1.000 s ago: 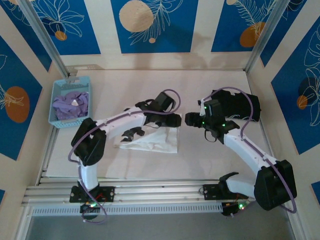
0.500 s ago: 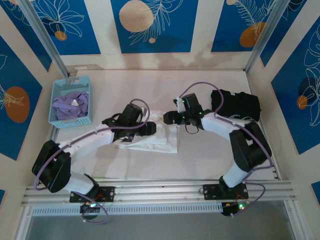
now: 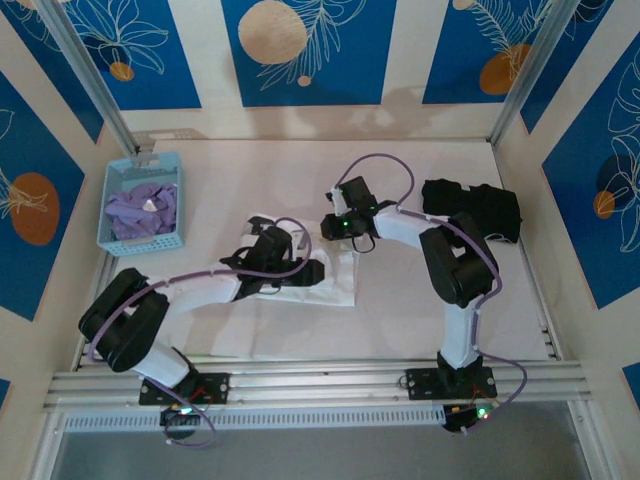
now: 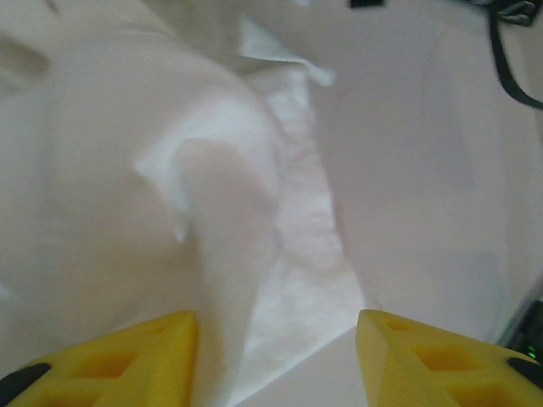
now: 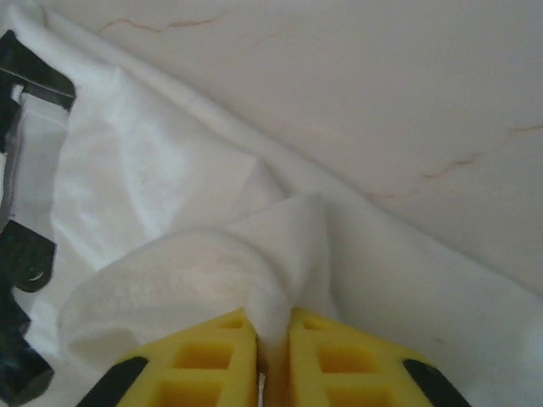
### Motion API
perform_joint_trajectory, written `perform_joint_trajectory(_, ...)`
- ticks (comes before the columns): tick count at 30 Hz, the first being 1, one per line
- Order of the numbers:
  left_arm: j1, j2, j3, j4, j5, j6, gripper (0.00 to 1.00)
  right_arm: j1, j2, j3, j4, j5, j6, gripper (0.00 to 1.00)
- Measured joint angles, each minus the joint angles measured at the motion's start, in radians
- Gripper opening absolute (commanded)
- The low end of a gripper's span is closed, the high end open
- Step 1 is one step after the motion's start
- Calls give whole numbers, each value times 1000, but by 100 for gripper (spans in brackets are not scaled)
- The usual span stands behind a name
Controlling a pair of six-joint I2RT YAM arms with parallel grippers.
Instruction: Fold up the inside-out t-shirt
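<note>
Pale tabletop (image 3: 400, 170) ringed by blue-and-cream patterned walls, seen from the top camera. The t-shirt (image 3: 338, 288) lies centre frame as a compact, rumpled white bundle. Its long axis runs left to right and dips a little toward the lower right. The right gripper (image 3: 332, 228) sits at the bundle's upper right corner. In the right wrist view that gripper (image 5: 273, 343) has its yellow fingers (image 5: 204, 356) together, clamped on a raised ridge of t-shirt (image 5: 161, 170) fabric. The left gripper (image 3: 306, 272) is just lower left of it, over the middle of the bundle. In the left wrist view this gripper (image 4: 276, 360) has fingers (image 4: 127, 356) standing apart, with a soft hump of t-shirt (image 4: 212, 186) cloth ahead and between them, nothing pinched. So the cloth lies straight ahead of and under both grippers. My call is that the next fold turns on the right corner hold, with the left free to take the near edge. The cloth looks thin, layered and creased, and I can't make out any print. A blue basket (image 3: 104, 205) holding a lavender garment (image 3: 145, 210) sits upper left, and a black garment (image 3: 478, 210) upper right, both well apart from the t-shirt.
</note>
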Motion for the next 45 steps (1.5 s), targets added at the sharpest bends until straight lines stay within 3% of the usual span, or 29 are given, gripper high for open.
perform_joint_trajectory(6,-58,37,4,29,154,64,45,-120,-85,-53,-29,-46,62,13)
perform_joint_trajectory(12,-80,31,24,54,291,119,57,-266,-106,-85,-69,-115,112,40)
perform_joint_trajectory(16,-75,-42,24,29,285,162,59,-315,-139,-122,-100,-116,117,46)
perform_joint_trajectory(21,-28,-143,24,-29,188,172,61,-288,-295,-240,-105,-111,117,60)
perform_joint_trajectory(23,5,-172,24,-53,132,171,61,-224,-337,-252,-105,-79,106,68)
perform_joint_trajectory(26,50,-208,14,-65,69,163,61,-95,-317,-216,-109,18,82,72)
perform_joint_trajectory(30,88,-267,-25,-72,17,151,62,11,-192,-110,-129,174,42,70)
perform_joint_trajectory(34,91,-278,-47,-87,0,141,62,18,-80,-24,-174,354,0,49)
perform_joint_trajectory(38,91,-278,-71,-88,-2,137,62,-29,-93,-27,-220,453,-24,35)
perform_joint_trajectory(45,93,-283,-74,-164,-80,149,63,-188,-188,-98,-262,460,-28,36)
